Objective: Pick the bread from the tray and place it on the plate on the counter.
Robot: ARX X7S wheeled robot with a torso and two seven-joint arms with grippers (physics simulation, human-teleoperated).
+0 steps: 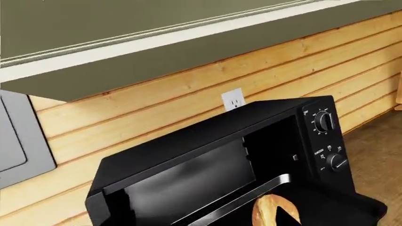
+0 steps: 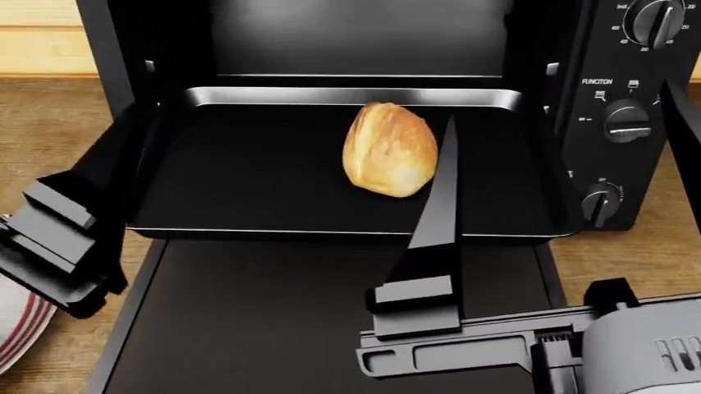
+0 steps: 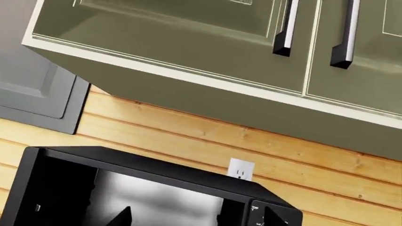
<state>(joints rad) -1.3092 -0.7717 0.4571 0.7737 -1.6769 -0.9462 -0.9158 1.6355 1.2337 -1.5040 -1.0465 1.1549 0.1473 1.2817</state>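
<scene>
Where the oven's door hangs open: tray (image 2: 252,185) pulled out over it.
Bread (image 2: 390,149): on tray, right of middle.
Plate (image 2: 22,324): counter (image 2: 49,123), far left.
Right tool (image 2: 553,156): spread wide, one finger (image 2: 436,213) beside bread, holding nothing.
Left tool (image 2: 66,238): at tray's left edge, opening unclear.

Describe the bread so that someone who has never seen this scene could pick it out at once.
Find the black toaster oven with its door dropped open. A shallow black tray with a silvery rim sticks out of its mouth, and the bread lies on it, right of centre. It is the only golden-brown, oval, crusty thing among flat black surfaces.
</scene>
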